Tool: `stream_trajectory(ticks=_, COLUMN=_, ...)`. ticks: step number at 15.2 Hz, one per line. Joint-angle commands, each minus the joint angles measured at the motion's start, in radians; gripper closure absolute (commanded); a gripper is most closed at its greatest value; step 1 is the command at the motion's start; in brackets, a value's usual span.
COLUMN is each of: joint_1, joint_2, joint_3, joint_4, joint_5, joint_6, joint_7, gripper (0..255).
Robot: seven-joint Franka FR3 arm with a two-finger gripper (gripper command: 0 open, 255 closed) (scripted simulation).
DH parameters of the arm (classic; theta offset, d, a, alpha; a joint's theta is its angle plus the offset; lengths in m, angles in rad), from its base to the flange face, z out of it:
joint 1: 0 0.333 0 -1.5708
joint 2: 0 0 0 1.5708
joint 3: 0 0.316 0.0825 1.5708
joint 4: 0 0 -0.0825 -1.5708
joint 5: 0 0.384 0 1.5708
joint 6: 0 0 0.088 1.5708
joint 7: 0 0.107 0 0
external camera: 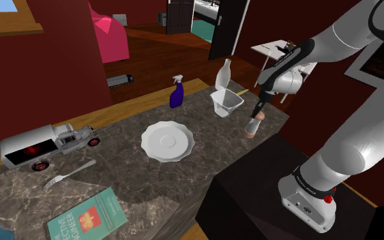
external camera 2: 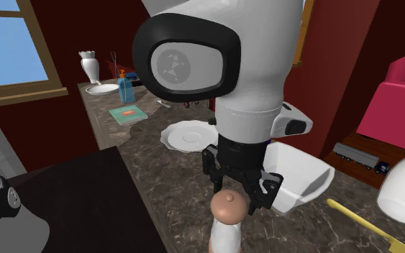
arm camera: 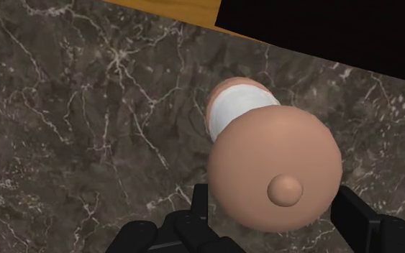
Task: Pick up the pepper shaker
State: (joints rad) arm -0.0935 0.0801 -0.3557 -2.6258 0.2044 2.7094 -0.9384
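A shaker (arm camera: pixel 269 154), tan-capped with a white body, stands on a dark marble counter (arm camera: pixel 85 129). The gripper (arm camera: pixel 274 192) hangs above it, black fingers (arm camera: pixel 201 205) spread either side of the cap. A wood strip (arm camera: pixel 172 8) and a black area (arm camera: pixel 337 29) border the counter.

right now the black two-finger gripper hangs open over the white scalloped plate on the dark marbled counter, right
Wrong thing under it: the black two-finger gripper hangs open over the white pepper shaker with the round tan top, on the dark marbled counter. The wrist view shows that top between its fingers.
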Motion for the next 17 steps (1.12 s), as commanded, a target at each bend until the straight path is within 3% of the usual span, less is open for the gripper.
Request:
stream_trajectory(ticks=1, joint_1=0.000, joint_2=0.003, joint_3=0.001, joint_4=-0.002, joint_5=0.003, joint_6=0.004, joint_7=-0.003, gripper=255)
stream_trajectory(ticks=9, joint_1=-0.001, joint_2=0.005, joint_3=0.001, joint_4=0.002, joint_5=0.005, joint_6=0.002, joint_7=-0.004, gripper=255)
stream_trajectory(ticks=17, joint_1=-0.003, joint_2=-0.122, joint_3=-0.019, joint_4=0.005, joint_5=-0.123, joint_6=-0.115, joint_7=0.093, gripper=255)
